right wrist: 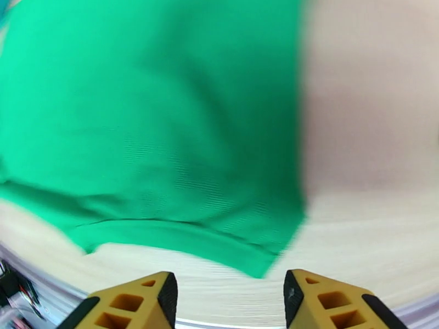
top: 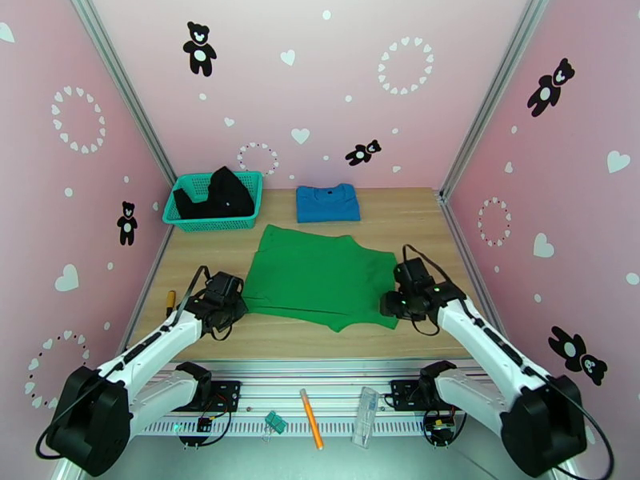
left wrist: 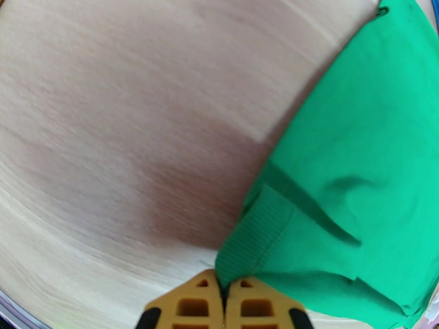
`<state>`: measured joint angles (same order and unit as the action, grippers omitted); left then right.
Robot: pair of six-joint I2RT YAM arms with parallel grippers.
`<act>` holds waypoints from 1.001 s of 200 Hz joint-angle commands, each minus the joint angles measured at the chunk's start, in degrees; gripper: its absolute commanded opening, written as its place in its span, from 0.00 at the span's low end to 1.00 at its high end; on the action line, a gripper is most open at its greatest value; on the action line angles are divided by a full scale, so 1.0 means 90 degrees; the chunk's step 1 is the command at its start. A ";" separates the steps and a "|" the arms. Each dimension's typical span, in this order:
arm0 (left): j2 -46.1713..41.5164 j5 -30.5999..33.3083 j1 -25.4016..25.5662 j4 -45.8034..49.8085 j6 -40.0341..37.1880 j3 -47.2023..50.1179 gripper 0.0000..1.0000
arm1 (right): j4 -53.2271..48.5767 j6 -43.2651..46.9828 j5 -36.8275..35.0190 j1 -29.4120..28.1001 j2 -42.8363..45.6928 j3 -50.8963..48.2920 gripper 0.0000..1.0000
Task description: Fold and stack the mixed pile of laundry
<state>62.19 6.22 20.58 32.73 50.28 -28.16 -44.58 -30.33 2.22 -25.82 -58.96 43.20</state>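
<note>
Green shirt (top: 316,278) lies spread flat mid-bench, wider end toward the arms, far edge near the blue shirt (top: 326,203). Blue shirt is folded, sits at the back of the bench (top: 400,218), apart from the green one. Black garment (top: 220,194) is bunched in the teal basket (top: 180,220) at the back left corner, part of it poking above the rim.

Left hand (top: 240,302) is at the green shirt's near left corner. In the left wrist view the left hand (left wrist: 224,291) has its fingers pressed together, pinching the ribbed edge of the cloth, and the corner is lifted a bit into a fold.

Right hand (top: 392,304) is at the shirt's near right corner. In the right wrist view the right hand (right wrist: 230,294) has its fingers spread wide with nothing between them; the cloth corner lies just ahead of the tips, on the bench.

Orange pen (top: 312,419) lies on the front rail between the arm bases.
</note>
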 commanded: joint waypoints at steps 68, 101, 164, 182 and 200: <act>-0.0638 -0.0146 0.0026 0.0337 0.0213 0.0131 0.92 | 0.0316 0.1386 -0.1452 -0.3440 -0.2512 0.1065 0.52; -0.1093 -0.0038 0.0023 0.0750 0.0282 0.0047 0.93 | 0.0595 0.1694 -0.1287 -0.3662 -0.3271 0.1333 0.46; -0.1246 0.0102 0.0028 0.1073 0.0258 -0.0145 0.92 | 0.0702 0.1887 -0.1200 -0.3871 -0.4225 0.1672 0.41; -0.1255 0.0167 0.0027 0.1195 0.0219 -0.0248 0.92 | 0.0679 0.1824 -0.1251 -0.3871 -0.4372 0.1647 0.39; -0.1271 0.0178 0.0020 0.1317 0.0175 -0.0354 0.92 | 0.0657 0.1730 -0.1243 -0.3869 -0.4464 0.1564 0.33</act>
<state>51.62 6.31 20.58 41.82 52.36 -28.97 -38.04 -14.20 -8.25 -60.47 -97.56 56.86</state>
